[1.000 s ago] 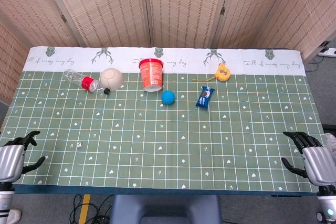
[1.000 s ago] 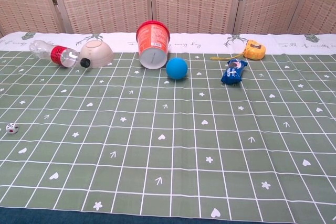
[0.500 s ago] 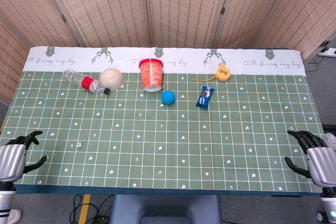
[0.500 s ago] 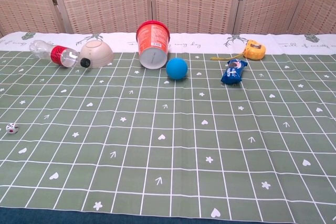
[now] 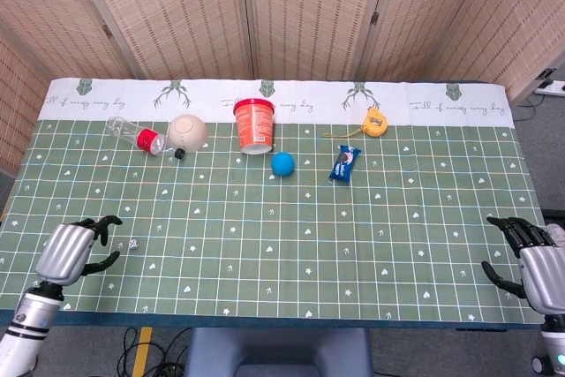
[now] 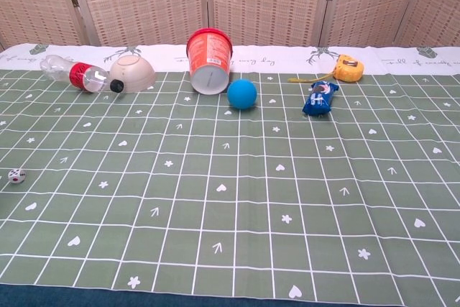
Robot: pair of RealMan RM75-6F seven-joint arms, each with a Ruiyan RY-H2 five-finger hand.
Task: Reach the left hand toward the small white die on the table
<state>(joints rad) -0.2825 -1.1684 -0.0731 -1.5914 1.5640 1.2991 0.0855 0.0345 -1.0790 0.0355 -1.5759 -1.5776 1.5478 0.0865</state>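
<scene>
The left hand (image 5: 72, 249) sits over the table's near-left edge, fingers spread, holding nothing. The small white die (image 5: 133, 243) lies a little ahead of its fingertips and well below them, untouched; the gap is clear. The right hand (image 5: 534, 258) hangs at the near-right edge, fingers apart and empty. Open green tablecloth (image 5: 291, 245) lies between the hands. The chest view shows the die (image 6: 17, 175) near its left border but neither hand.

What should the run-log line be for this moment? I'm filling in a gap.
phase: reach | left hand: open, above and short of small white die, not touching | right hand: open, at table edge | die: resting on green grid tablecloth
</scene>
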